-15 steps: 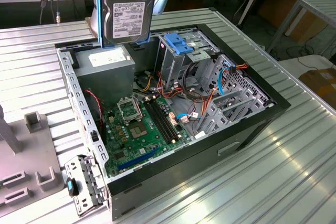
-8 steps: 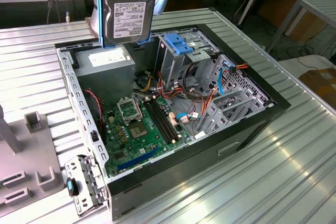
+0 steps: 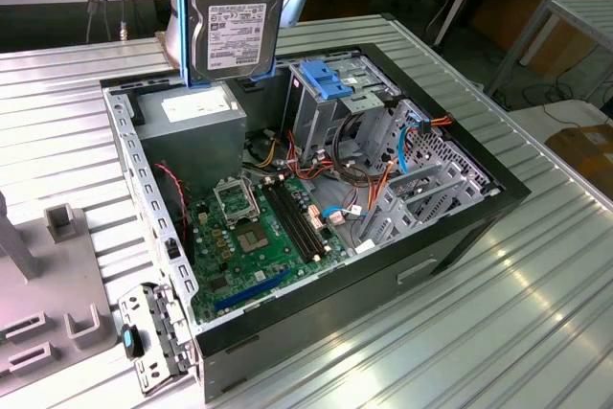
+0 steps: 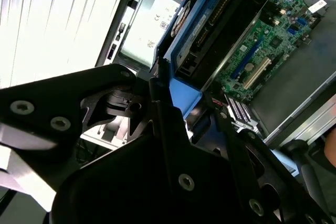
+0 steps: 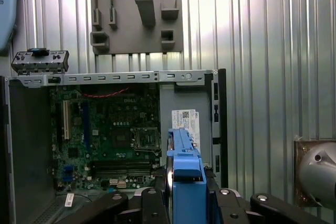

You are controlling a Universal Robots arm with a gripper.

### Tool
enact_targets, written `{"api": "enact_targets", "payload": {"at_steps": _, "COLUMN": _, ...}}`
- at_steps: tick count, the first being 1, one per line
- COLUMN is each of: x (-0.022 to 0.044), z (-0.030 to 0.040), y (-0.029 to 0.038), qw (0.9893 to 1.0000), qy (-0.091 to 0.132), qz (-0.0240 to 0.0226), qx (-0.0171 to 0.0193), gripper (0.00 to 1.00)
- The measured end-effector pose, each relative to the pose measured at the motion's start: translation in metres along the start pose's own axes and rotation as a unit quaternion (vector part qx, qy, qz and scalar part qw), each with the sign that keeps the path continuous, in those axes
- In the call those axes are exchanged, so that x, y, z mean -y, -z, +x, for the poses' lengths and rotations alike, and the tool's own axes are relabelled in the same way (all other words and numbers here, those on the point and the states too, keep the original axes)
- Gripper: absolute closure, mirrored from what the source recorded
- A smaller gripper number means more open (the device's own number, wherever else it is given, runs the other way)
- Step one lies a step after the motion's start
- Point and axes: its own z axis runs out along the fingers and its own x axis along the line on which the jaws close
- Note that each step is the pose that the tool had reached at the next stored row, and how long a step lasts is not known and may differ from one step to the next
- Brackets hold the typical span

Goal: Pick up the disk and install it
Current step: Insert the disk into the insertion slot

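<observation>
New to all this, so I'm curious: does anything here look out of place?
The disk hangs on edge above the open computer case, clamped in the gripper, not in a bay. A metal bracket lies outside it.

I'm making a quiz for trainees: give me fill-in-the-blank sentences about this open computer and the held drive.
The gripper is ____ on the disk, a grey rectangular hard drive in a blue plastic frame.
The disk hangs ____ the open black metal computer case.
The flat circuit board inside the case is ____.
Missing words: shut; above; green.
</observation>
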Motion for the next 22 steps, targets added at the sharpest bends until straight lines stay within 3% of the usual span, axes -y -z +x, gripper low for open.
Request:
{"api": "enact_targets", "payload": {"at_steps": 4, "x": 0.0003, "z": 0.0089, "y": -0.0001, "qw": 1.0, "qy": 0.0, "qz": 0.0, "qx": -0.0002, "gripper": 0.63}}
{"api": "enact_targets", "payload": {"at_steps": 6, "x": 0.0008, "z": 0.0191, "y": -0.0001, "qw": 1.0, "qy": 0.0, "qz": 0.0, "qx": -0.0006, "gripper": 0.63}}
{"api": "enact_targets", "payload": {"at_steps": 11, "x": 0.0014, "z": 0.0356, "y": -0.0002, "qw": 1.0, "qy": 0.0, "qz": 0.0, "qx": -0.0015, "gripper": 0.63}}
{"api": "enact_targets", "payload": {"at_steps": 15, "x": 0.0023, "z": 0.0554, "y": -0.0005, "qw": 1.0, "qy": 0.0, "qz": 0.0001, "qx": -0.0041, "gripper": 0.63}}
{"api": "enact_targets", "payload": {"at_steps": 18, "x": 0.0035, "z": 0.0636, "y": -0.0008, "qw": 1.0, "qy": 0.0, "qz": 0.0002, "qx": -0.0061, "gripper": 0.63}}
{"api": "enact_targets", "payload": {"at_steps": 22, "x": 0.0186, "z": 0.0666, "y": -0.0026, "qw": 1.0, "qy": 0.0, "qz": 0.0003, "qx": -0.0087, "gripper": 0.63}}
